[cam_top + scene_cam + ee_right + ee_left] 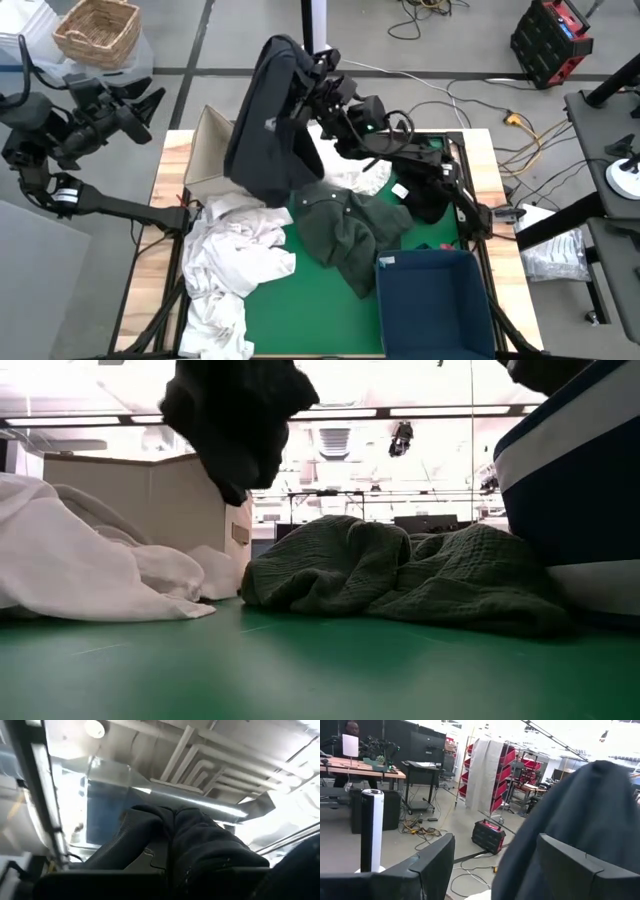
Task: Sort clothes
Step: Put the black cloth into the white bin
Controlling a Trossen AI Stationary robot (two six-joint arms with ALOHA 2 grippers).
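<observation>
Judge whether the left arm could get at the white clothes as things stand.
Probably yes. The left gripper is open, empty and raised off the table's left edge; the white clothes lie uncovered on that side. The right gripper holds the dark garment farther back.

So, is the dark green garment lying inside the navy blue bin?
No. In the high view the dark green garment lies on the green mat, beside the navy bin, not inside it.

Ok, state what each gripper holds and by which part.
Right gripper pinches the dark charcoal fabric garment by a bunched top fold, lifted high. Left gripper holds nothing.
</observation>
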